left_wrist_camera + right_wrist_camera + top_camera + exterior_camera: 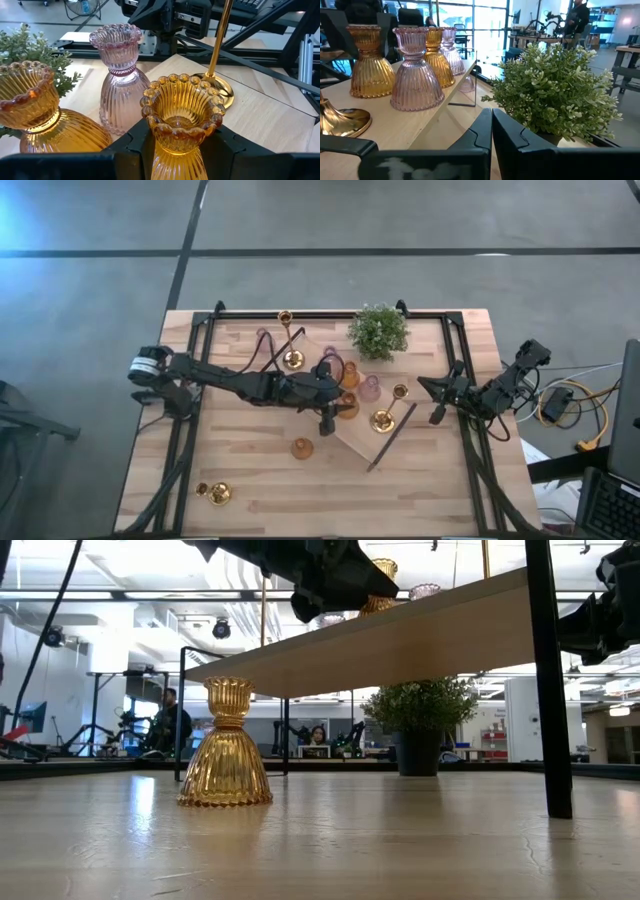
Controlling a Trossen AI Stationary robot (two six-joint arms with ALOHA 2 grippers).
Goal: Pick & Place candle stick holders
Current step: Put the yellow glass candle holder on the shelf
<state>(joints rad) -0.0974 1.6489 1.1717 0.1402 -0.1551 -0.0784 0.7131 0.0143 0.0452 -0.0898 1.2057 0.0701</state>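
Amber holder's [181, 120] lower body hidden between left tool's [182, 150] fingers.

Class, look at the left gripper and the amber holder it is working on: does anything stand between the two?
Nothing visible does. In the left wrist view the amber holder sits directly between the left gripper fingers, at the tray. Close by stand a pink holder and another amber one, beside it, not in between.

left arm stretched over mid-table, left gripper [328, 423] fingers clamped; right gripper [437, 398] fingers together at right edge
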